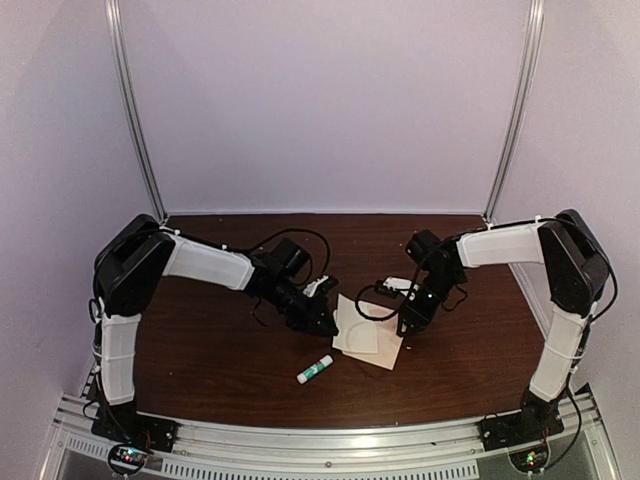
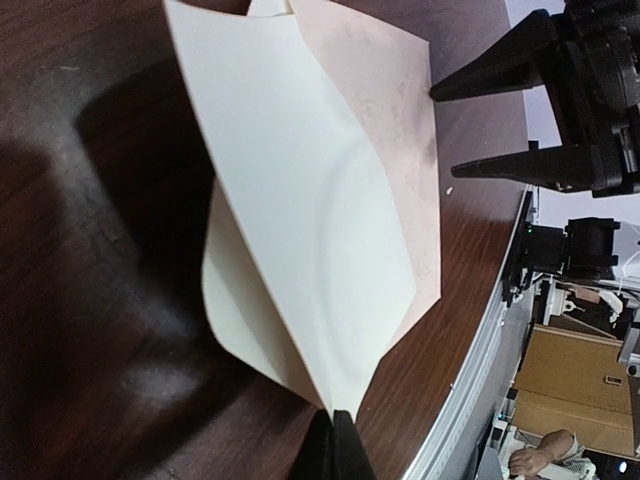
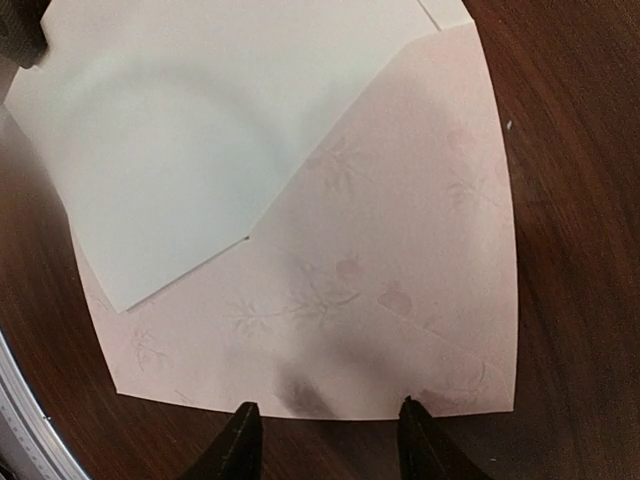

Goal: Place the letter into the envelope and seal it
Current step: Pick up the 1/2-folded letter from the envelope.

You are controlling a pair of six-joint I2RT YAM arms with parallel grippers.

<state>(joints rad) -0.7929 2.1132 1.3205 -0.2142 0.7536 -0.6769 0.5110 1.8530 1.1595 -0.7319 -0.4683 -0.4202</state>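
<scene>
— Cream paper in the left gripper: is that the letter?

— Yes. My left gripper [image 2: 338, 450] is pinched shut on one corner of the letter [image 2: 300, 230]. The sheet stands up from my fingertips, bowed, and leans over the envelope [image 2: 395, 120], which lies flat on the table [image 2: 100, 350].

— And the other one?

— My right gripper [image 3: 330, 440] hangs about half open at the envelope's opposite edge, holding nothing. I cannot tell whether it touches the paper.

— Which way does the envelope lie from the held corner?

— Straight ahead of my left fingers, toward the right arm. Both papers sit between my two grippers, and the letter stretches away from the left one, across the envelope.

— Is the letter inside yet?

— I cannot tell. It overlaps the envelope, but I judge it isn't seated. The left arm has the sheet, so the push should be its job, with the right pinning the envelope. The glue stick [image 1: 315, 369] lies nearby, unheld.
</scene>
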